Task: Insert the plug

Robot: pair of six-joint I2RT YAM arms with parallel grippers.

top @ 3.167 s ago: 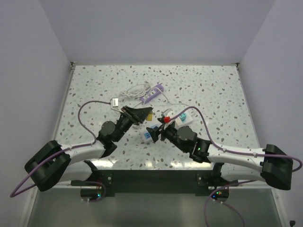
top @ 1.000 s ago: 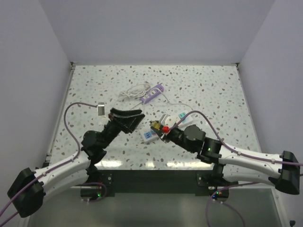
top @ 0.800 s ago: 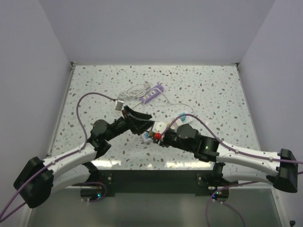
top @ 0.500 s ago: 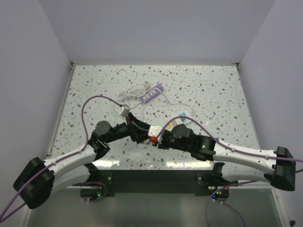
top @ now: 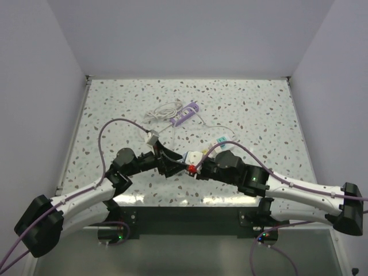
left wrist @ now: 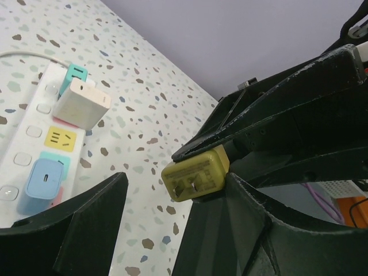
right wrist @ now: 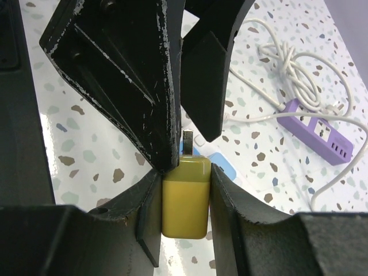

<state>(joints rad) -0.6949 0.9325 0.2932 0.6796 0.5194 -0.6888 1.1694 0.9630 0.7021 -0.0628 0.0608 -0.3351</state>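
Note:
A yellow plug point(right wrist: 185, 198) sits pinched between the fingers of my right gripper point(right wrist: 185, 172), its metal prong pointing away from the wrist. My left gripper point(left wrist: 172, 230) is open. Its two black fingers point(right wrist: 144, 86) straddle the plug's prong end, and one of them touches the plug's top corner. In the left wrist view the plug point(left wrist: 195, 172) hangs well above the table. To its left lies the white power strip point(left wrist: 29, 155), with a free yellow socket point(left wrist: 60, 138). From above, both grippers point(top: 179, 165) meet near the table's front middle and hide the plug.
The white strip carries a white adapter point(left wrist: 84, 103), a teal plug point(left wrist: 75, 73) and a blue plug point(left wrist: 43, 178). A purple power strip point(top: 185, 114) and its coiled white cable point(top: 164, 110) lie further back. Purple cables loop off both wrists.
The yellow plug has passed from my left gripper to my right. Both grippers have drawn together toward the front middle, and the left jaws have spread wider.

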